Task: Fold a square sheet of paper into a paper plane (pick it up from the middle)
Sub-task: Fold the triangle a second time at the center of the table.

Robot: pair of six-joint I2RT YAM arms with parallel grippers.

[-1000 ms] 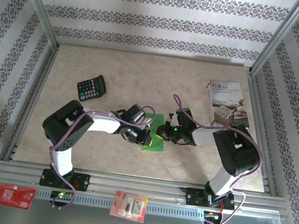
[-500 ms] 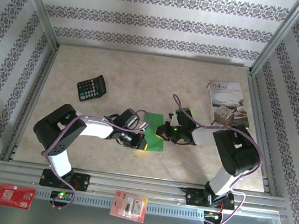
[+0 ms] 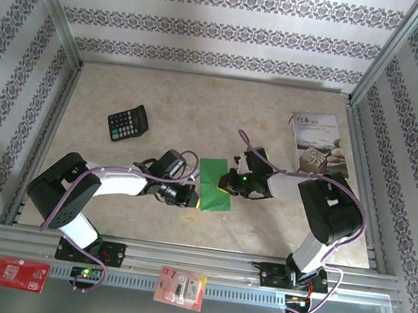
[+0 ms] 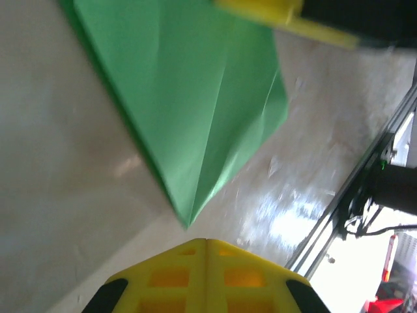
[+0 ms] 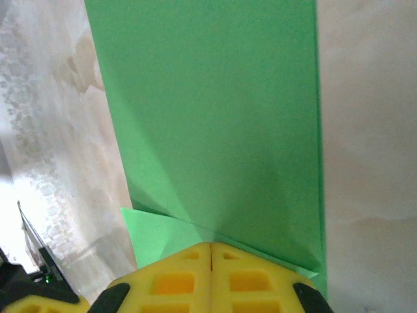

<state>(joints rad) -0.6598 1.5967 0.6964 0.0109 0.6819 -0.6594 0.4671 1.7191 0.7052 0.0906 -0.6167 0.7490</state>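
The square sheet of paper (image 3: 213, 182) lies bright green on the table's middle, folded to a narrower shape with a pointed near corner (image 4: 186, 222). My left gripper (image 3: 188, 197) is shut and empty, just off the paper's near-left corner; in its wrist view the closed yellow tips (image 4: 206, 241) sit a little short of that point. My right gripper (image 3: 226, 182) is shut too, its closed tips (image 5: 212, 245) pressed down on the paper (image 5: 215, 111) where diagonal folds meet. Nothing is between its fingers. One yellow finger of it (image 4: 273, 10) shows over the far side of the paper.
A black calculator (image 3: 128, 123) lies at the back left. A white printed booklet (image 3: 316, 143) lies at the back right. Metal frame posts and rails (image 3: 179, 257) ring the table. Two red packets (image 3: 181, 287) sit on the front ledge.
My left arm has drawn back to the left and risen a little, sliding its gripper off the paper to the near-left corner. More green now shows. The right gripper has stayed put on the paper.
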